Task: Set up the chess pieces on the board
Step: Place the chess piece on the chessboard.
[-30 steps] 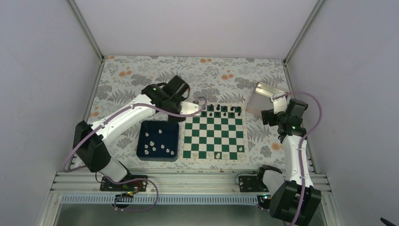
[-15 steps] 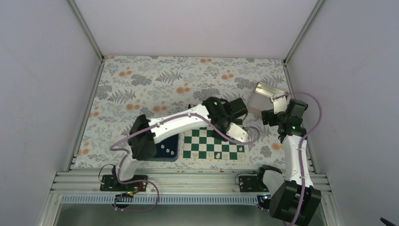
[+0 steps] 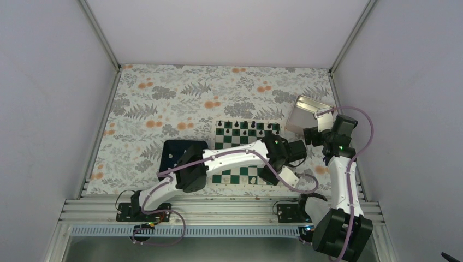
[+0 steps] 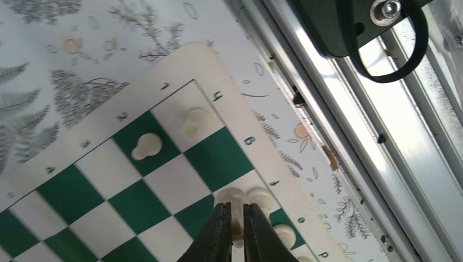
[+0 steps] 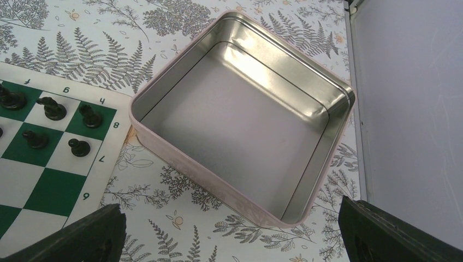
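Note:
My left gripper (image 4: 235, 229) is shut on a white chess piece (image 4: 230, 197). It holds the piece over the edge row at the near right corner of the green and white board (image 4: 164, 185), right beside another white piece (image 4: 262, 197). Whether the held piece touches the board I cannot tell. More white pieces (image 4: 195, 120) stand on the corner squares. In the top view the left arm stretches across the board (image 3: 235, 143) with its gripper (image 3: 287, 178) at that corner. My right gripper (image 5: 235, 240) is open and empty next to the metal tin (image 5: 240, 114).
Black pieces (image 3: 245, 128) stand on the board's far rows and also show in the right wrist view (image 5: 53, 109). The navy tray (image 3: 170, 150) lies left of the board, mostly under the left arm. The tin (image 3: 308, 112) sits at the far right. The aluminium rail (image 4: 349, 125) runs close beside the board's corner.
My left arm has swung from over the navy tray's far side across the board to its near right corner. The right arm has not moved.

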Robot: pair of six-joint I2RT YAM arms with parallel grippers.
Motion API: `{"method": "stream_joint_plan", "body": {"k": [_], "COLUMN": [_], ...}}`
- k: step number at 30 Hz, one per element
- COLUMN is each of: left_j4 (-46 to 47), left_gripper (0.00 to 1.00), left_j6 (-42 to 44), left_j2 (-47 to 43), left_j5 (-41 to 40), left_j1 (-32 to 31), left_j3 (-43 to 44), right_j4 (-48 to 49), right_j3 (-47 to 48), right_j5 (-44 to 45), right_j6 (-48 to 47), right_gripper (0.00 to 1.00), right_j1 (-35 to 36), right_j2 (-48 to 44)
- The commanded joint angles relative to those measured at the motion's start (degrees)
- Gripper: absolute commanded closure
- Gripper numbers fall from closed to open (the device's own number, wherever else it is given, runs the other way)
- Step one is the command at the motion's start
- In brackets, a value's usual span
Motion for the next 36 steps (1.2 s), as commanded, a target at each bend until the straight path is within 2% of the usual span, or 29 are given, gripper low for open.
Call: {"method": "stream_joint_plan", "body": {"k": [1, 17, 36], "left_j4": [-3.2, -0.4, -0.5], "left_gripper": [0.93, 0.92, 0.93], "left_j6": [1.4, 2.7, 3.0], "left_j2": [2.8, 6.1, 8.9], "left_j5": [1.8, -0.8, -2.2], "left_j1": [-0.9, -0.7, -0.5], "left_j3": [3.3, 2.0, 6.0], "right_j4": [0.2, 0.3, 0.2], "right_j3": [0.8, 0.7, 0.6], "right_j5": [-0.9, -1.0, -1.3], "right_j6": [-0.2, -0.3, -0.4], "right_gripper": [0.0, 0.0, 0.0], "right_j1": [-0.5, -0.5, -0.6], "right_j2": [-0.2, -0.2, -0.2]}}
